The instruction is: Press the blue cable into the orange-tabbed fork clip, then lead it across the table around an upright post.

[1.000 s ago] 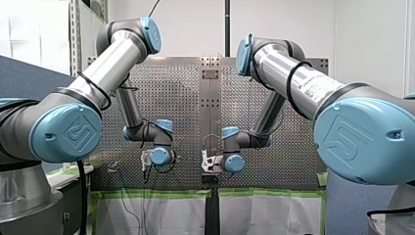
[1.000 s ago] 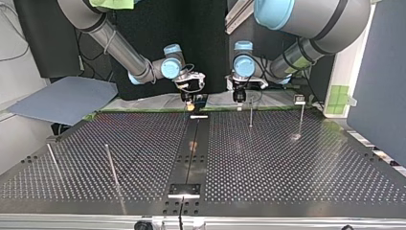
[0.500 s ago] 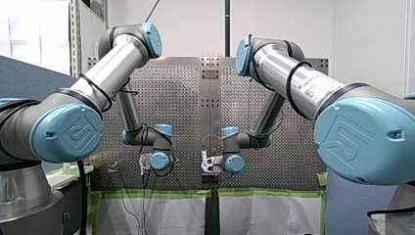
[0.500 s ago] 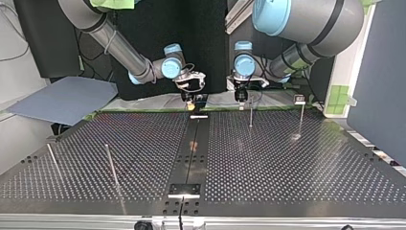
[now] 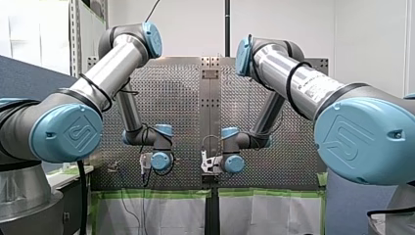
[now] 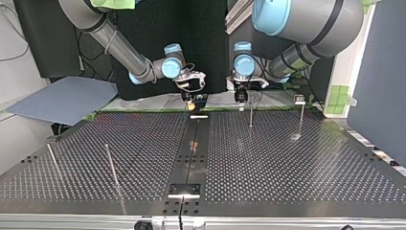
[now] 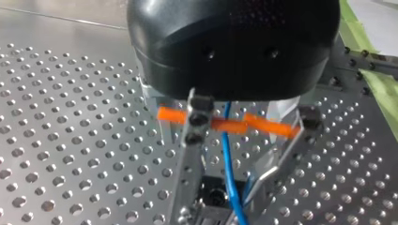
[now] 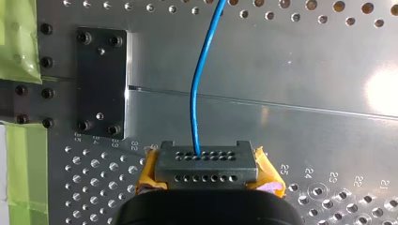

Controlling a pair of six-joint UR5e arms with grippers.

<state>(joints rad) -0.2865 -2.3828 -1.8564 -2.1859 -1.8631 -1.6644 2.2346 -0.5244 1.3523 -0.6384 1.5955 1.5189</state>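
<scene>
Blue cable (image 8: 199, 84) runs ahead out of right gripper (image 8: 206, 165), whose yellow pads are clamped on it, w/ a black plate (image 8: 101, 84) off to one side. The cable also passes btwn left gripper (image 7: 218, 201) metal fingers, which are spread apart, w/ the orange-tabbed fork clip (image 7: 230, 125) just beyond them. Both grippers sit at the perforated table (image 7: 70, 140) far edge in top view, nr green tape (image 8: 19, 42).
</scene>
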